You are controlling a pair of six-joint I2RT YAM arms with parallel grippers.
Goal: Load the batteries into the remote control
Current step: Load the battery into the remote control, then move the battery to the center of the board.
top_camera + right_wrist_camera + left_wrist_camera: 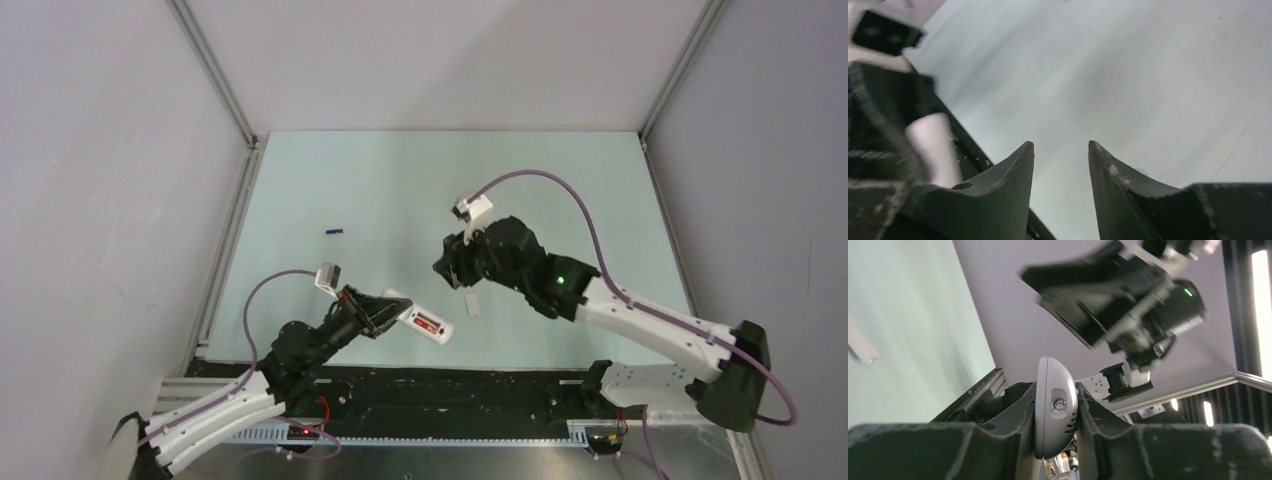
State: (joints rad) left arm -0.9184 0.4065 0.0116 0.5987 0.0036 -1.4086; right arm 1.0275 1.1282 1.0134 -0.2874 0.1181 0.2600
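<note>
White, the remote (442, 330) sits clamped in our left jaws at the near side of the desk (560, 190), a red battery (430, 323) showing in its back. Our right jaws stand narrowly apart, holding nothing, near a small white plate (474, 305). The blue battery (335, 232) lies on the desk, well apart to the left.

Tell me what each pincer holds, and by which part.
The left pincer clamps the remote at one end; the right pincer is open, holding nothing.
</note>
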